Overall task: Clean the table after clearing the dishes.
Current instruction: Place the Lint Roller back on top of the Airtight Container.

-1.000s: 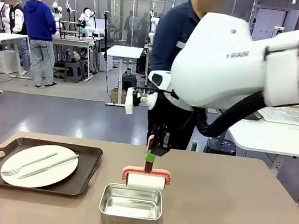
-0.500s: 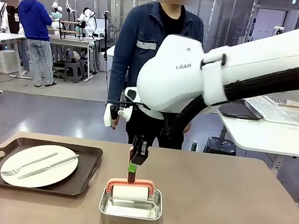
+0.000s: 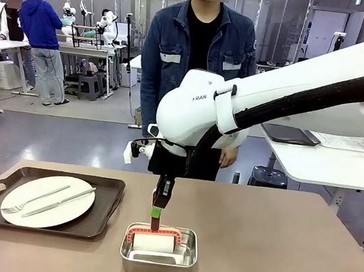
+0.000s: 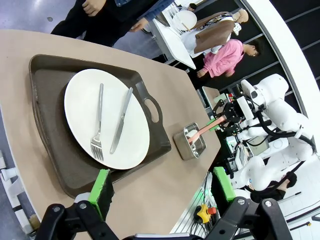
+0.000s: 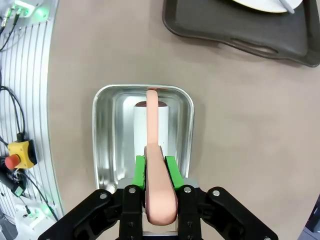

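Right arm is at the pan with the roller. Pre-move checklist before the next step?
1. right gripper grip: ok, shut on the lint roller by its pink handle.
2. Roller inside the steel pan: ok, the roll is within the walls; resting on the bottom: cannot tell.
3. left gripper free: ok, open, holding nothing, held well above the table.
4. Dishes cleared: not ok, the tray with plate and cutlery is on the table.
5. person clear: ok, standing behind the far edge, hands off the table.
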Motion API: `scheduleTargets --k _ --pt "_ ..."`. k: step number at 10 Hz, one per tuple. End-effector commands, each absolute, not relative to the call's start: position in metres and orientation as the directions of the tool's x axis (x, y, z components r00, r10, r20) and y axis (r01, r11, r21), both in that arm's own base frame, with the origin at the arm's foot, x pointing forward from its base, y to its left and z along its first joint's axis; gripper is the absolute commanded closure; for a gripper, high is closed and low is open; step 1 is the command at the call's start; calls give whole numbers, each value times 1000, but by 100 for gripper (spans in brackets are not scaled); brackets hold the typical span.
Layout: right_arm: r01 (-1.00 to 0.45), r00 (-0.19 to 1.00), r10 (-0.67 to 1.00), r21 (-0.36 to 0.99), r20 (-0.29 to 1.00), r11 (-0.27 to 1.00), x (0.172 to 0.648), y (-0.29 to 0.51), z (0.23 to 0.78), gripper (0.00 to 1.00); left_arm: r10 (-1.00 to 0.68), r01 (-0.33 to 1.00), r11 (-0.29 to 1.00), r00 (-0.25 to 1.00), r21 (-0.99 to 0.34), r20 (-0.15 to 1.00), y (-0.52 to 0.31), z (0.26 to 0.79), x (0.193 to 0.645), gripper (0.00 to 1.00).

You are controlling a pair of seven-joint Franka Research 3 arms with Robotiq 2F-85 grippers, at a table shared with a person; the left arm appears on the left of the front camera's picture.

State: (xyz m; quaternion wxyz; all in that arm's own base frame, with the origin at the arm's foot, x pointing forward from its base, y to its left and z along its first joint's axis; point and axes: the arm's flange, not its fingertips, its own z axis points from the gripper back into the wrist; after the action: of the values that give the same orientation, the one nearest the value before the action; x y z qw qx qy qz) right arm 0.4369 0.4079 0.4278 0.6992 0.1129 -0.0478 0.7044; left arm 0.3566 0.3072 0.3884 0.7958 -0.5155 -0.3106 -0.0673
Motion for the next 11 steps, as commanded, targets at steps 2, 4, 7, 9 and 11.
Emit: scheduleTargets --k 2,4,7,9,11 --pt "-996 48 974 88 220 30 451 404 421 79 210 428 463 798 -776 565 309 390 354 0" --pt "-995 46 974 91 222 26 460 400 411 79 210 428 463 798 -776 565 309 390 354 0" --pt "-996 65 967 72 248 48 463 393 413 33 210 428 463 798 -776 565 309 390 354 0" --pt "-996 61 969 76 240 44 464 394 415 0 210 428 463 798 -776 565 309 390 354 0" --pt "-996 59 971 80 231 42 465 395 414 0 210 428 463 798 -776 565 309 390 354 0"
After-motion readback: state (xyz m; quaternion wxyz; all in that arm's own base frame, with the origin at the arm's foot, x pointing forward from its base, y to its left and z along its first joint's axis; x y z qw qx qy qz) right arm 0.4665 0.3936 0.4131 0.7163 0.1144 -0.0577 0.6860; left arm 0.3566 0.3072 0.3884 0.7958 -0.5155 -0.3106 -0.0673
